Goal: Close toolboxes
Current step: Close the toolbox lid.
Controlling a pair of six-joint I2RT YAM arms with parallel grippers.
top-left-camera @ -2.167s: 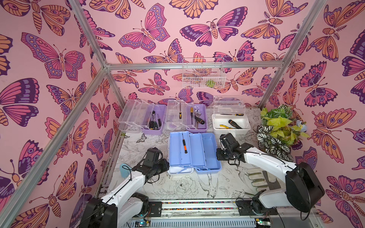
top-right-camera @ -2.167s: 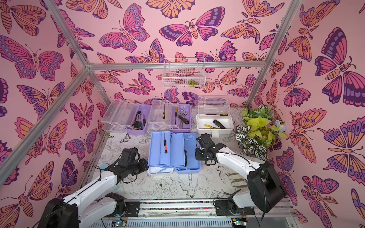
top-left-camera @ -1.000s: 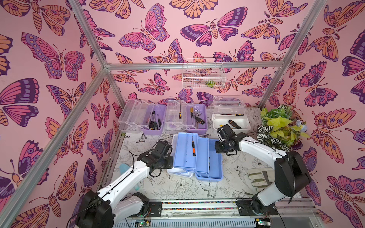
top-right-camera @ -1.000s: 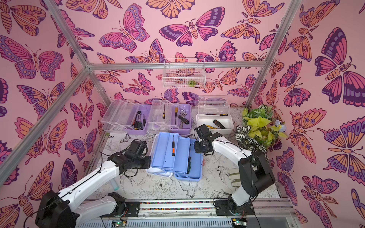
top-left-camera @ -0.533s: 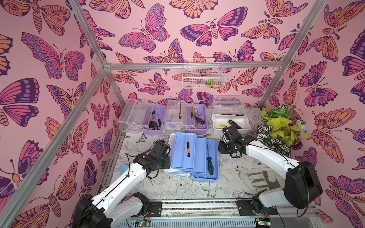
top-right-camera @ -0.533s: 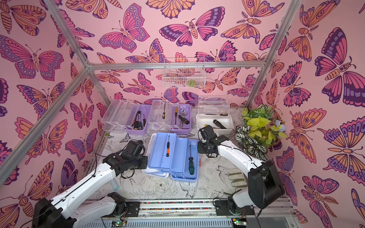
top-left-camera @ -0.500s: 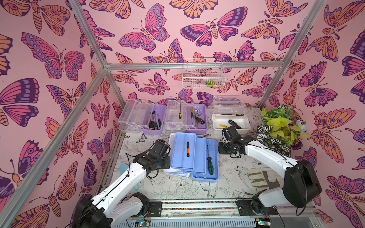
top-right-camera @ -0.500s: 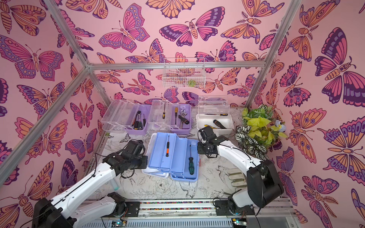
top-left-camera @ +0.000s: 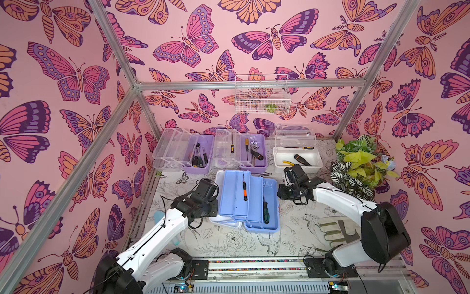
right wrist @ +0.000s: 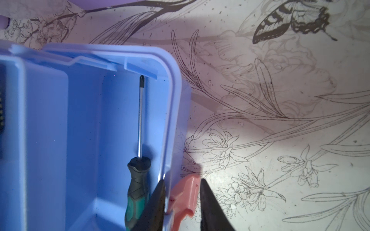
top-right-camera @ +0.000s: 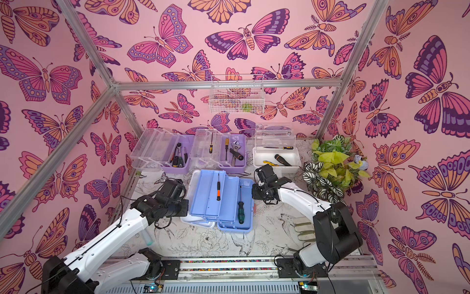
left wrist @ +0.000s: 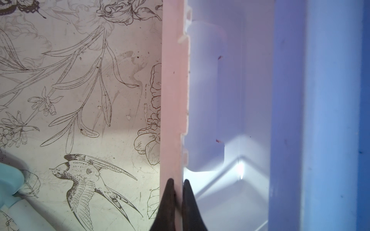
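Worktop [top-left-camera: 221,244] centre holds the open blue toolbox [top-left-camera: 254,193], long axis front to back, between both arms: left gripper [left wrist: 177,183] pinches the edge of its folded-out white lid, right gripper [right wrist: 182,182] hangs spread astride the pink clasp [right wrist: 188,192] opposite.

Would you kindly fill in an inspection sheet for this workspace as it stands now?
Surface: white tabletop printed with birds and flowers.
Job's things: four toolboxes, all open: two purple toolboxes and a white toolbox at the back; blue toolbox in front, white lid folded out.
Clutter: glove, potted plant, pale teal object under the left arm.
End effectors: left end effector shut on the white lid's pink edge; right end effector straddles the blue toolbox's rim and pink latch, grip unclear.
Cables: black loops at both wrists.
Surroundings: butterfly walls, metal frame, wire basket on the back wall.
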